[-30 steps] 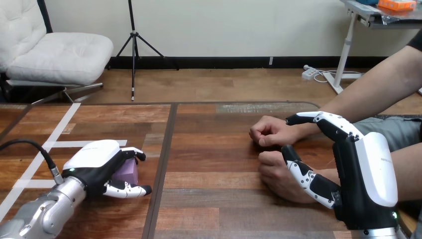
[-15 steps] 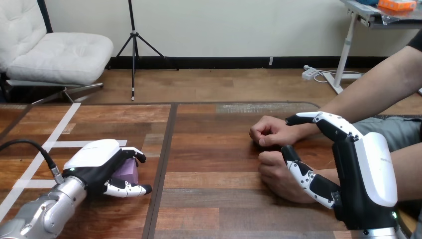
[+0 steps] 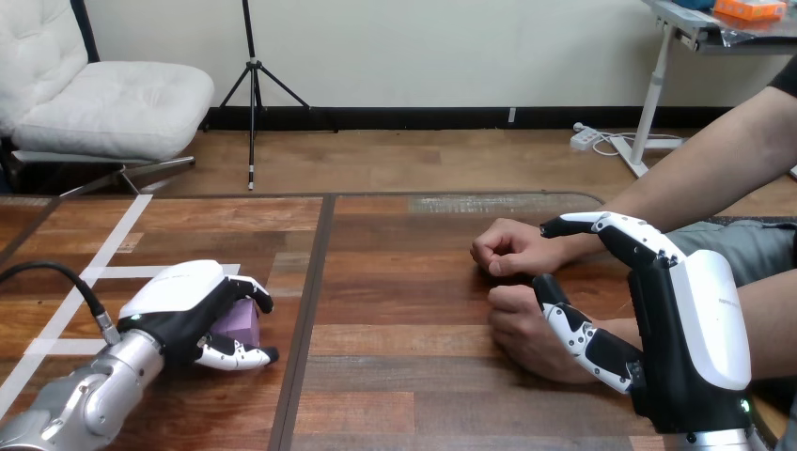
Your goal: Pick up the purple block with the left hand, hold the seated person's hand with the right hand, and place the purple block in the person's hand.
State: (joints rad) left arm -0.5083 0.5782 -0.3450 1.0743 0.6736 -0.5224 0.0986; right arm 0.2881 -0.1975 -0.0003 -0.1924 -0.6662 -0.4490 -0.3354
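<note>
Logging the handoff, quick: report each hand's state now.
Left hand: still closing around the purple block.
Right hand: open, thumb against the person's nearer hand, no grip seen.

My left hand (image 3: 179,305) sits at lower left on its low silver forearm (image 3: 85,404), fingers curled down round the block (image 3: 242,322). My right hand (image 3: 700,319) stands on edge at lower right, fingers bent, thumb apart, possibly touching something.

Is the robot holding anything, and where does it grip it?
Its left hand curls its fingers round the purple block, over its top and sides. Its right hand lies against the person's hands; a grip there cannot be told.
</note>
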